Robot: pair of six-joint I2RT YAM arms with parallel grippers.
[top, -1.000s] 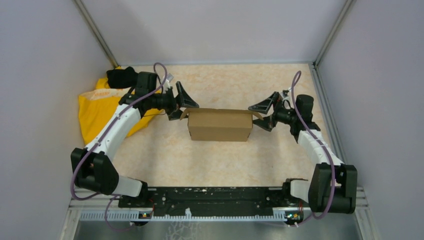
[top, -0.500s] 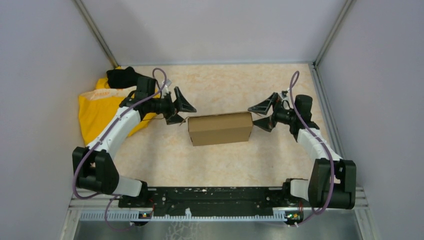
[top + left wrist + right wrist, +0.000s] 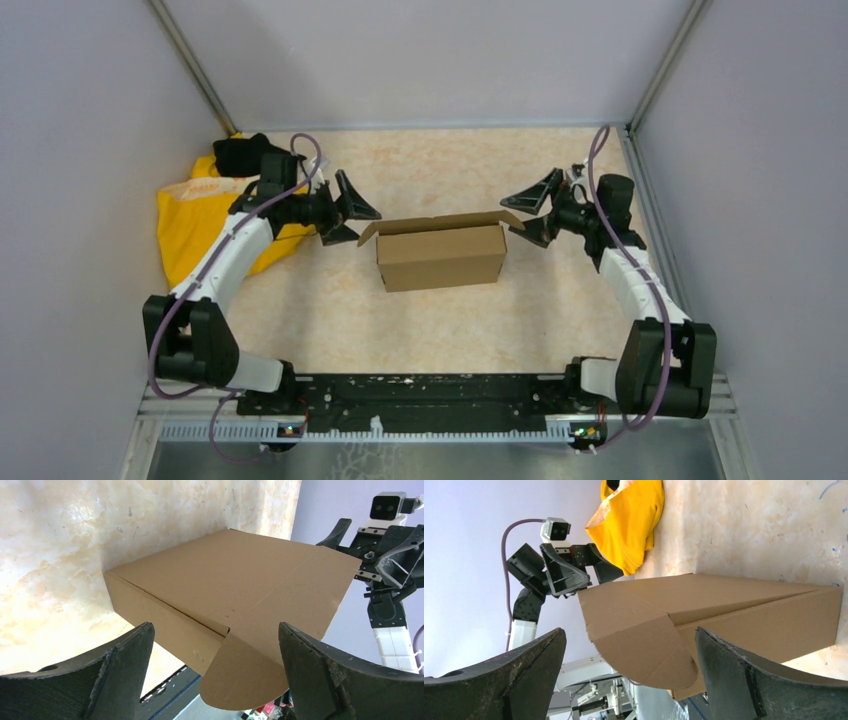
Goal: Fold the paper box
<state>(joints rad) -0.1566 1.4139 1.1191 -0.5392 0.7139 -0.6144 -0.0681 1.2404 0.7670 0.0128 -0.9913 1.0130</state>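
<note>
The paper box (image 3: 440, 258) is a brown cardboard mailer lying in the middle of the table with its lid ajar. A rounded lid ear sticks out at each end, the left ear (image 3: 368, 231) and the right ear (image 3: 513, 222). My left gripper (image 3: 360, 222) hangs open just off the left end, its fingers (image 3: 122, 672) either side of that ear without touching it. My right gripper (image 3: 517, 214) stands open off the right end. In the right wrist view the box (image 3: 744, 607) fills the gap and the ear (image 3: 649, 652) lies between the spread fingers (image 3: 734, 680).
A yellow cloth (image 3: 192, 222) lies crumpled at the back left, under the left arm, with a black item (image 3: 240, 153) on it. Grey walls close in the table on three sides. The arm bases and a black rail (image 3: 430, 392) run along the near edge.
Half a second ago the lid was pressed nearly shut; now it stands ajar. Both grippers have backed away outward, the right one also farther back.
</note>
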